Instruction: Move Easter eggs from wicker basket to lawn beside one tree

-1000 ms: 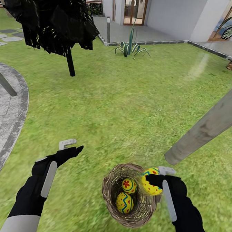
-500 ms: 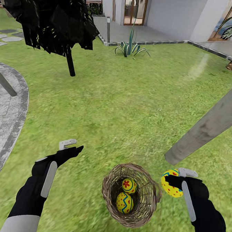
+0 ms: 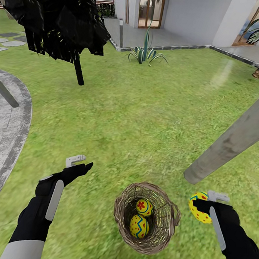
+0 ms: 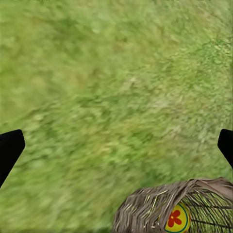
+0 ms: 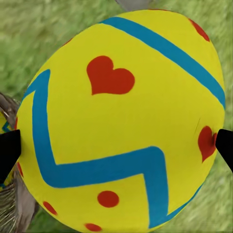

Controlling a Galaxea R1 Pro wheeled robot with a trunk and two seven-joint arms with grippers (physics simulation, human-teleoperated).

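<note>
The brown wicker basket (image 3: 169,221) sits on the lawn (image 3: 145,119) near the bottom of the head view, holding two yellow Easter eggs: one with a red flower (image 3: 143,207), one with blue zigzags (image 3: 139,226). My right gripper (image 3: 205,204) is shut on a third egg (image 3: 198,207), held just right of the basket, close to the base of the pale grey tree trunk (image 3: 228,146). That egg (image 5: 124,121) looms large in the right wrist view. My left gripper (image 3: 80,161) hovers open over grass left of the basket (image 4: 160,208).
A near-black tree (image 3: 56,16) with a thin trunk stands at the far left. Grey paving (image 3: 6,124) curves along the left edge. A spiky plant (image 3: 144,53) and the white house (image 3: 191,14) lie beyond the lawn.
My right gripper has carried the egg rightward, from over the basket's rim to clear of it, nearer the tree trunk's base. The left arm has stayed still.
</note>
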